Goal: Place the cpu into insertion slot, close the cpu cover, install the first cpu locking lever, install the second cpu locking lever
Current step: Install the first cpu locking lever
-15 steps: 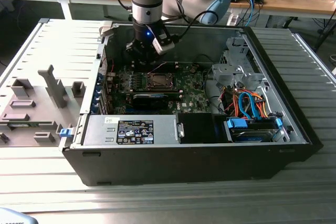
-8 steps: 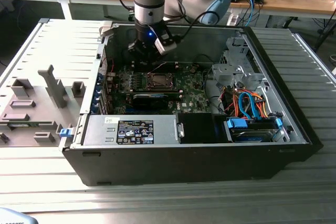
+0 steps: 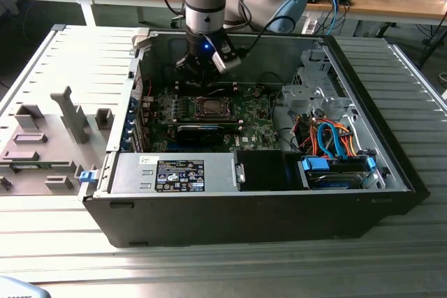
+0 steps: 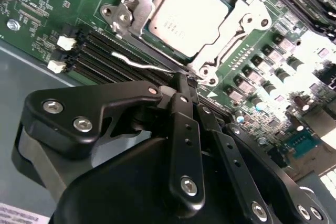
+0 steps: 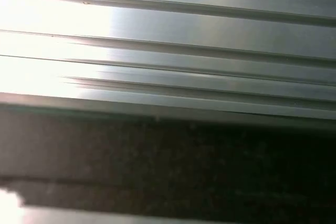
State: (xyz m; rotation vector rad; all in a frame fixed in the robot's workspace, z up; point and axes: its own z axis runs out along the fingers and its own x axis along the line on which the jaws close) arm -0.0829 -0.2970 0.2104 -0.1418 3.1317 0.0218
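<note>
Ribbed grey metal tabletop (image 3: 63, 54) carries an open computer case (image 3: 265, 214), and the arm reaches down into it over the green motherboard (image 3: 255, 122).

In the second wrist view the gripper (image 4: 185, 83) has its two black fingers (image 4: 181, 124) drawn together to a narrow point with nothing visibly between them; the tip sits at the socket's edge, right by a thin silver locking lever (image 4: 137, 63) that lies along the memory slots (image 4: 113, 59). Whether the tip touches the wire is hard to tell.

Up at about twelve o'clock from the tip, the cpu (image 4: 186, 13) already lies in the insertion slot (image 4: 245, 18), its pale face showing through the window of the cpu cover (image 4: 140, 4), which appears to be down over it.

The risk, as I judge it, is the tip slipping off the springy lever and scraping the board or the memory slots, since the wire is thin and the fingers meet it at an angle.

In the exterior view, at three o'clock from the socket (image 3: 209, 107), orange and blue cables (image 3: 328, 137) and a drive cage (image 3: 311, 88) crowd the case; the case wall stands close behind the arm.
</note>
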